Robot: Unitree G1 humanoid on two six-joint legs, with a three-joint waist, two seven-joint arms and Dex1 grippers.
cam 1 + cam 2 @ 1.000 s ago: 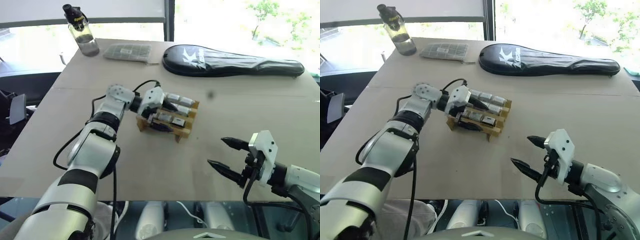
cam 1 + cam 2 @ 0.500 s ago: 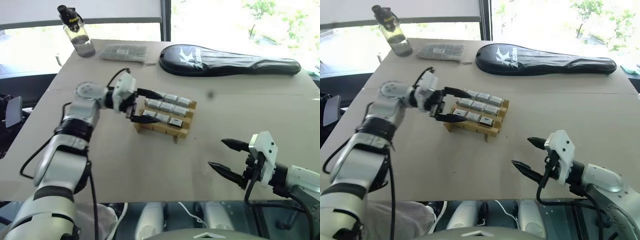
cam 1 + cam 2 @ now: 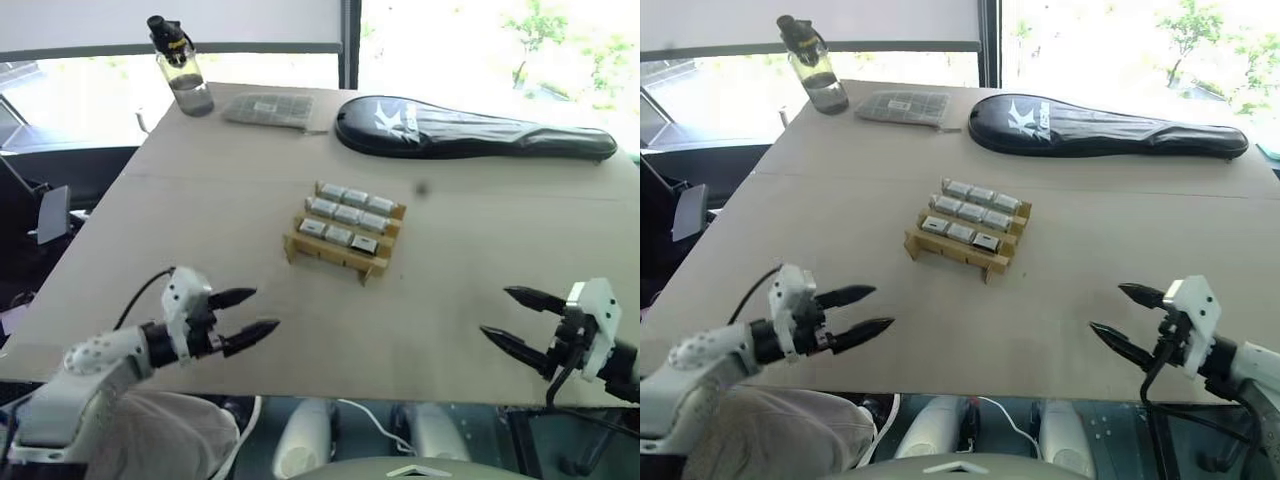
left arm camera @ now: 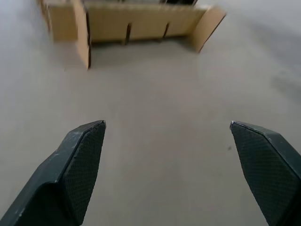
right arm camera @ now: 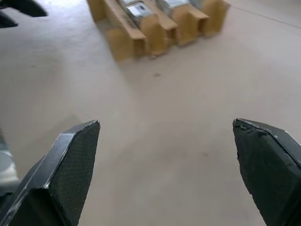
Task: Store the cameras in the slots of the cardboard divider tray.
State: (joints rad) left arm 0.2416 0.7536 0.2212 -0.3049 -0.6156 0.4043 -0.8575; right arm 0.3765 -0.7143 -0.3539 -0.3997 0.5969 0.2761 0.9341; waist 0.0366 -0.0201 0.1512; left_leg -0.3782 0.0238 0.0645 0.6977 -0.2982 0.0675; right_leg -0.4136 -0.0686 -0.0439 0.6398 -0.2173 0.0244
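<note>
The cardboard divider tray [image 3: 331, 256] sits mid-table, and several silver-grey cameras [image 3: 346, 214] stand in its slots in rows. My left gripper [image 3: 262, 310] hovers open and empty near the table's front left edge, well short of the tray. Over at the front right edge, my right gripper [image 3: 495, 311] is also open and empty, level with the left one. The left wrist view looks past the wide-apart fingers of the left gripper [image 4: 168, 123] to the tray's front wall [image 4: 127, 23]. The right wrist view shows the right gripper [image 5: 167, 122] open, with the tray [image 5: 141, 40] beyond it.
A water bottle [image 3: 180, 68] stands at the far left corner, with a flat grey-green gridded pouch [image 3: 267, 109] beside it. A long black racket bag [image 3: 470, 130] lies along the far right. Bare tabletop lies between both grippers and the tray.
My left gripper has drawn back from the tray to the near left edge, open and empty. My right gripper has shifted further right. The tray and cameras stayed put.
</note>
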